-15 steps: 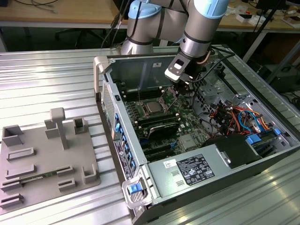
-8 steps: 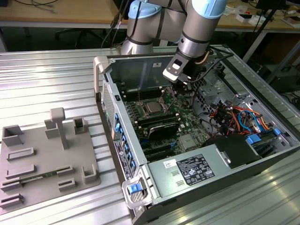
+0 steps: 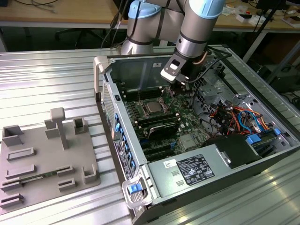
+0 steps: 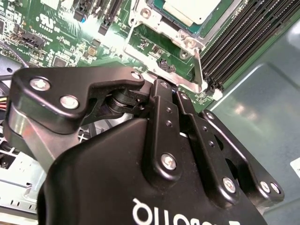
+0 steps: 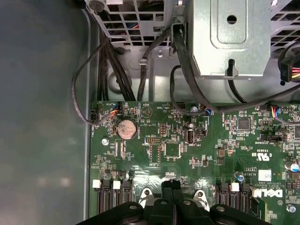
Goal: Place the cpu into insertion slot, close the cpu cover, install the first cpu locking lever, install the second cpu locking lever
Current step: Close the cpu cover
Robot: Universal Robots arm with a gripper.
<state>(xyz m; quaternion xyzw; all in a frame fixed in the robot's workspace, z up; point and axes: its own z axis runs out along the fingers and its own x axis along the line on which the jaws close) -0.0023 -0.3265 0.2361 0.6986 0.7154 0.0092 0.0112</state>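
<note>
I read the claw (image 5: 172,184) as closed, fingers pressed together on nothing visible, its tips over the green motherboard (image 5: 211,150) just beside the insertion slot (image 4: 140,21), where the silver-topped cpu (image 4: 190,9) lies flat, apart from the claw.

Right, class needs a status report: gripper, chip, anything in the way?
Gripper shut, over the board beside the socket. Chip sits in socket. Cables off to one side.
</note>
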